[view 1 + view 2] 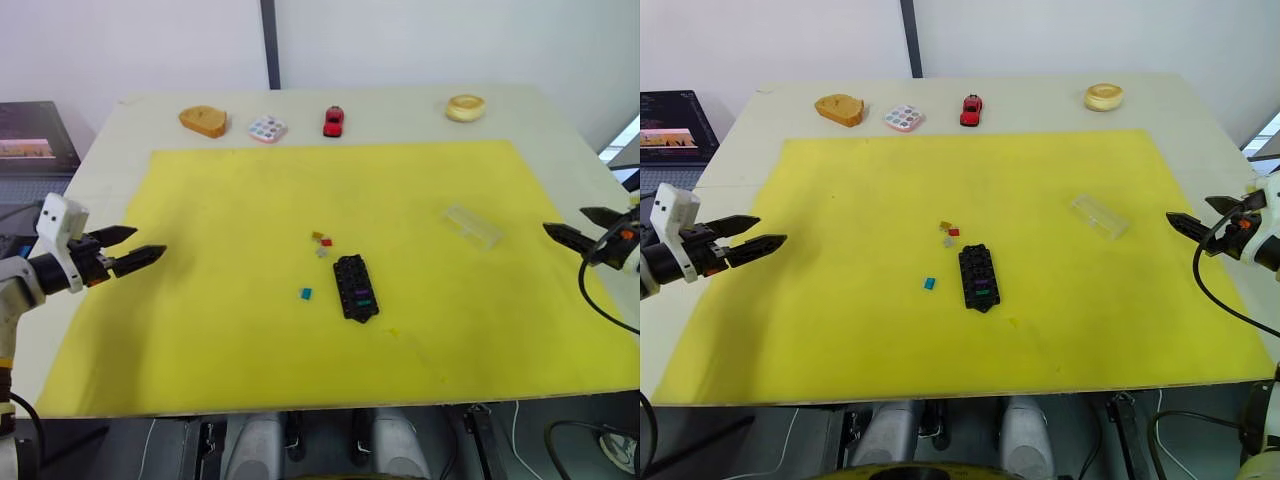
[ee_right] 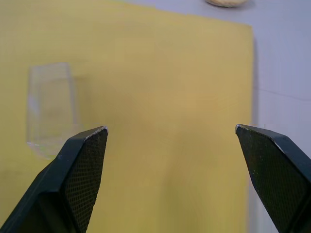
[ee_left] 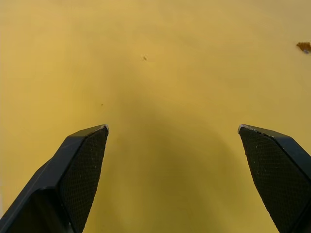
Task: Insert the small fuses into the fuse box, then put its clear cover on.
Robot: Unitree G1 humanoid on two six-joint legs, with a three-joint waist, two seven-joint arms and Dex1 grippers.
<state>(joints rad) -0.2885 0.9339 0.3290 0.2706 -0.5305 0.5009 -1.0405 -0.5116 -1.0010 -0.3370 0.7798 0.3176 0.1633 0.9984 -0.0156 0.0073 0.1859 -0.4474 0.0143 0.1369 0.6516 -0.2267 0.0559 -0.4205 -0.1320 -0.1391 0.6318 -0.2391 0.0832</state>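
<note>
Left eye view: black fuse box (image 1: 356, 287) holds purple, green fuses.

No readable text, labels, brands or numbers anywhere I look; laptop screen (image 1: 668, 122) writing too small.

Place: lab | cues: yellow mat (image 1: 240, 300) on test table (image 1: 120, 150), laptop (image 1: 35, 135)

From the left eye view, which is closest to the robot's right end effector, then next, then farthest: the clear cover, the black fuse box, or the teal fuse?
1. The clear cover, on the mat's right side, nearest the right end effector.
2. The fuse box, near the mat's middle.
3. The teal fuse, just left of the box, farthest.
</note>
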